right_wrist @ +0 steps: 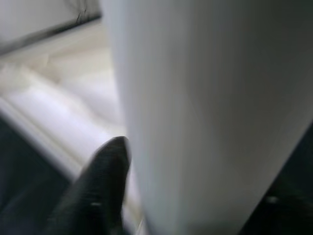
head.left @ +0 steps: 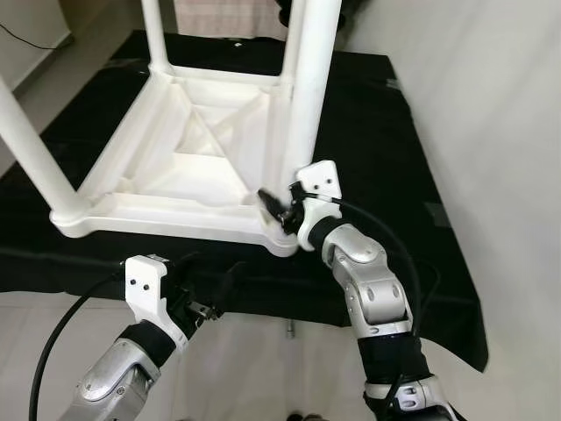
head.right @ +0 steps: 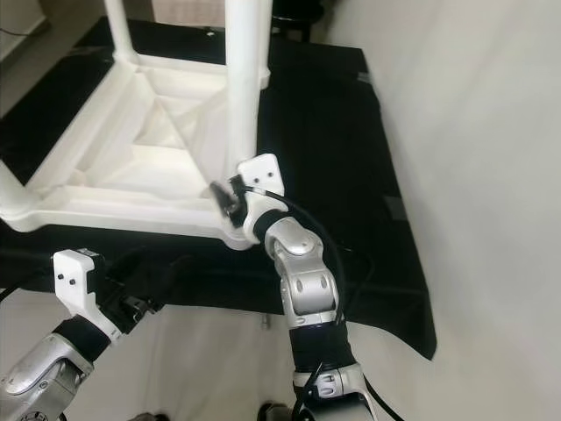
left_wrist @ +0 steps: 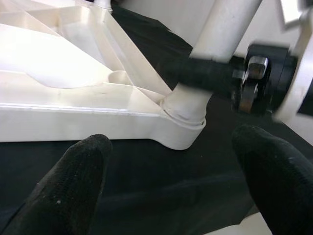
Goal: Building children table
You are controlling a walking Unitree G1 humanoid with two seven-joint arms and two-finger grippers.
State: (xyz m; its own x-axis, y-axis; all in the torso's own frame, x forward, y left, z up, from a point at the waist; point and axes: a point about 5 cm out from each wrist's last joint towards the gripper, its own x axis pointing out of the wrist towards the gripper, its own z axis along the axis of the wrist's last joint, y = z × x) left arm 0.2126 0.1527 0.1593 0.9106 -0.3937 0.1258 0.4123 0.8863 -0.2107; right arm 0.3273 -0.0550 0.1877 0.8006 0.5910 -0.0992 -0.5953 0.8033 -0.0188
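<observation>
Left gripper (head.left: 215, 298) hovers near the mat edge, fingers spread, holding nothing. Right gripper (head.left: 279, 208) pinches the base of the near-corner leg (head.left: 308, 88) of the upturned table (head.left: 175, 167) on the black mat (head.left: 368, 132). Risk: smooth, round, glossy white plastic tube may slip or bind crooked in its socket if twisted off-axis. Ribbed moulded underside

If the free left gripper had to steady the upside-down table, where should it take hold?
Probably the tabletop's near edge, approached from the robot's side. That rim is a thin straight lip facing the left gripper, whose fingers are spread. The right gripper is already at the corner leg.
</observation>
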